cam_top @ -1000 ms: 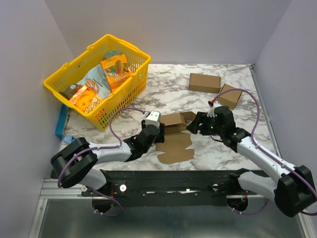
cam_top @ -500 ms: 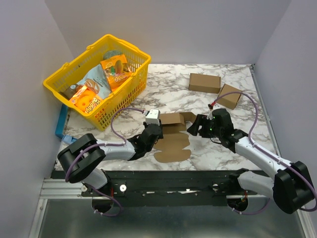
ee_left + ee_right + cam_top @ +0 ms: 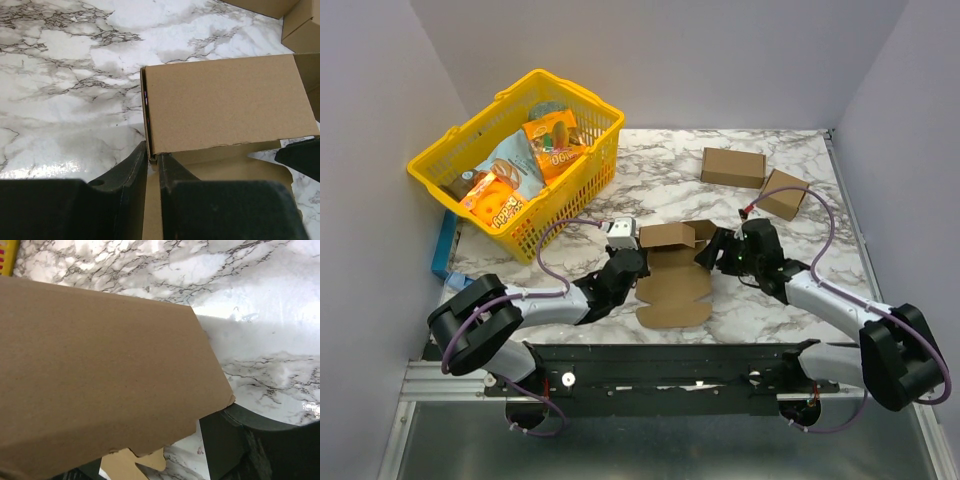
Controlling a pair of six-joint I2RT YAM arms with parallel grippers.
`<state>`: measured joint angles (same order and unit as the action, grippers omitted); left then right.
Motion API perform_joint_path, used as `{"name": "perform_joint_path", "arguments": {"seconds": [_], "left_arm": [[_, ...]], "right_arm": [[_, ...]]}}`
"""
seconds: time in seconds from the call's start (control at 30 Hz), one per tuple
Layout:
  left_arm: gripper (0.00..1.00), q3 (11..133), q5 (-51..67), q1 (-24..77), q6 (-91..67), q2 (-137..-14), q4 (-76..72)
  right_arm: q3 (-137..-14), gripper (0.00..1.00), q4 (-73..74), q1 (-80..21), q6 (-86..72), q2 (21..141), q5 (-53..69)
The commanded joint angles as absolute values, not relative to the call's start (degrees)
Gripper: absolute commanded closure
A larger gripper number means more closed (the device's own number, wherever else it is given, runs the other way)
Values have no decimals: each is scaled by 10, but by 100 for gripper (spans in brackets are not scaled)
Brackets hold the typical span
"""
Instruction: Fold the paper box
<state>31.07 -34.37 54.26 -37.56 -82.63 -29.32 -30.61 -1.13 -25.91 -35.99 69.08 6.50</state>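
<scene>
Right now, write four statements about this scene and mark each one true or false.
1. The left fingers pinch the paper box at its left edge. True.
2. The paper box is completely folded shut. False: its near part lies flat on the table.
3. A long cuboid and a squarish cuboid sit at the table's far right. True.
4. The basket is empty. False: the yellow basket holds snack packs.
</scene>
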Motion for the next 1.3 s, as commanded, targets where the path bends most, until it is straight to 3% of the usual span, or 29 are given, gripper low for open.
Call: {"name": "perform_joint_path", "arguments": {"seconds": [0.0, 0.5, 0.77, 0.93, 1.2, 1.27], "left_arm": [[78, 313, -361, 551, -399, -816, -285], [78, 332, -366, 569, -403, -834, -258], [78, 350, -366, 577, -419, -849, -227], [78, 357, -367, 581, -425, -852, -208], [79, 407, -362, 584, -420, -882, -152], [79, 416, -357, 584, -419, -888, -139]], "right_arm": [[-293, 26, -64, -263, -373, 703, 29], [-317, 31, -139, -271, -353, 811, 5], [-292, 33, -257, -272, -369, 849, 32], [-295, 50, -258, -276, -371, 868, 23], [-289, 59, -265, -295, -347, 868, -24], [-286, 66, -273, -303, -338, 870, -37]]}}
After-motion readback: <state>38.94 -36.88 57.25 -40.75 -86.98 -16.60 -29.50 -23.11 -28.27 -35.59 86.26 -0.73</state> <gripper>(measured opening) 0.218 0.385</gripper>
